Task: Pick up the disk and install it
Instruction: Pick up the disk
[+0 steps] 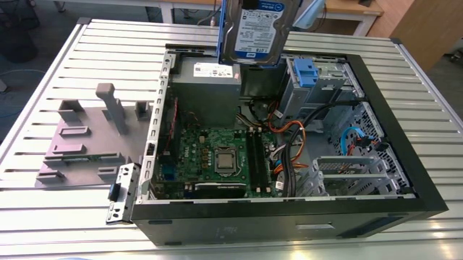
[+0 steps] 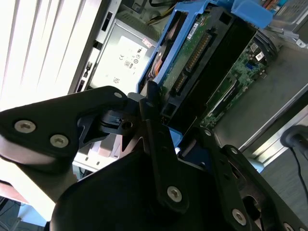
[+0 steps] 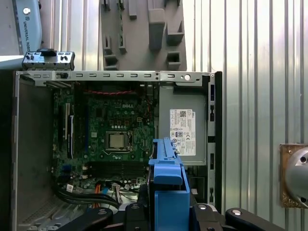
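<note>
The disk (image 1: pixel 257 30), a silver drive with a white-and-blue label in a blue carrier frame, hangs upright above the far side of the open computer case (image 1: pixel 405 162), over the power supply (image 1: pixel 210 76). In the second wrist view my gripper (image 2: pixel 178 130) is shut on the disk (image 2: pixel 202 62), its black fingers (image 2: pixel 154 125) clamping the blue frame, with the drive's green circuit board and connector facing the camera. The first wrist view looks down past the blue carrier edge (image 3: pixel 168 187) into the case, where the motherboard (image 3: pixel 110 130) lies.
A drive bay with another blue carrier (image 1: pixel 307 73) sits at the case's far corner, at the exterior view's right, beside orange and black cables (image 1: pixel 296 135). A grey holder fixture (image 1: pixel 87 141) lies on the slatted metal table (image 1: pixel 72 216), at the exterior view's left.
</note>
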Robot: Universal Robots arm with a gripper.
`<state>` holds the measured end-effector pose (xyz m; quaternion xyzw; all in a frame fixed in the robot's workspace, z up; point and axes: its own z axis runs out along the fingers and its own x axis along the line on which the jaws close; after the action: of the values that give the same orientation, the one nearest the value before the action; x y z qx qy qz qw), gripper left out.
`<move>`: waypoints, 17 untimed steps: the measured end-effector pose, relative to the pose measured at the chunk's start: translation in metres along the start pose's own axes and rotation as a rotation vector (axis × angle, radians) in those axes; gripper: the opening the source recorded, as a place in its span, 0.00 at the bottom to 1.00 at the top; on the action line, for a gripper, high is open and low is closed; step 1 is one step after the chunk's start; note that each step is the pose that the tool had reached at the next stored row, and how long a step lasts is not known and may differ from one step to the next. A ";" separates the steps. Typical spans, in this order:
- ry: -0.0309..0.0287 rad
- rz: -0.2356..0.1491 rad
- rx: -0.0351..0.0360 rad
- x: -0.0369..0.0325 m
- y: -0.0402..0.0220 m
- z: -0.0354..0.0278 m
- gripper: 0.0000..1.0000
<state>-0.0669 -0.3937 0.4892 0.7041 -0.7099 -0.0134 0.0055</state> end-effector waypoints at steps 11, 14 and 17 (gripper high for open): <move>-0.0001 0.000 0.0000 -0.0001 -0.0083 0.0003 0.36; 0.0000 0.000 0.0000 -0.0001 -0.0106 0.0004 0.36; -0.0001 0.000 0.0000 -0.0001 -0.0128 0.0005 0.36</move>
<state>-0.0540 -0.3937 0.4883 0.7042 -0.7099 -0.0134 0.0055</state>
